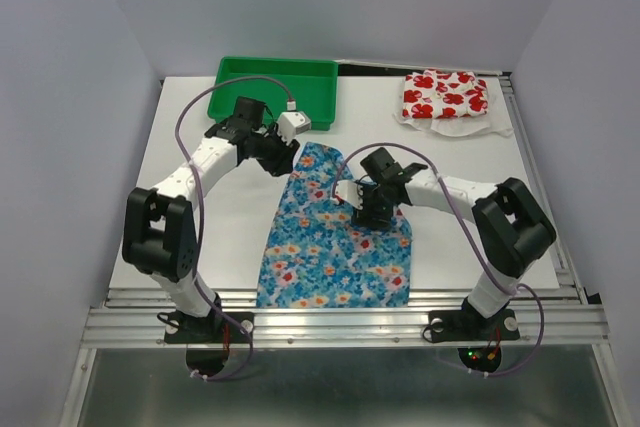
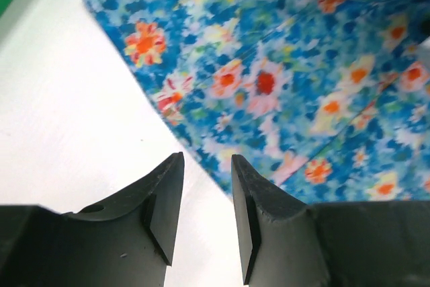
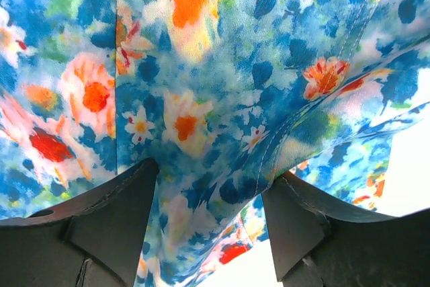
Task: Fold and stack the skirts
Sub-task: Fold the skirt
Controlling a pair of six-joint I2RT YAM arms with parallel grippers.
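1 blu skirt [image 1: 335, 257], 1 wht skirt [image 1: 445, 95], 1 tray [image 1: 310, 82].

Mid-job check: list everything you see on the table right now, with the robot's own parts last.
Blue cloth skirt with small white and orange flowers: one, blue, spread out at the table's centre, reaching the near edge.
White cloth skirt with big red flowers: one, white and red, folded, far right corner.
Green plastic tray: one, green, far edge, left of centre.
White table: one, white, under everything.
Left end effector: one, black, open, over bare table beside the blue skirt's far left edge.
Right end effector: one, black, open, blue cloth between its fingers.
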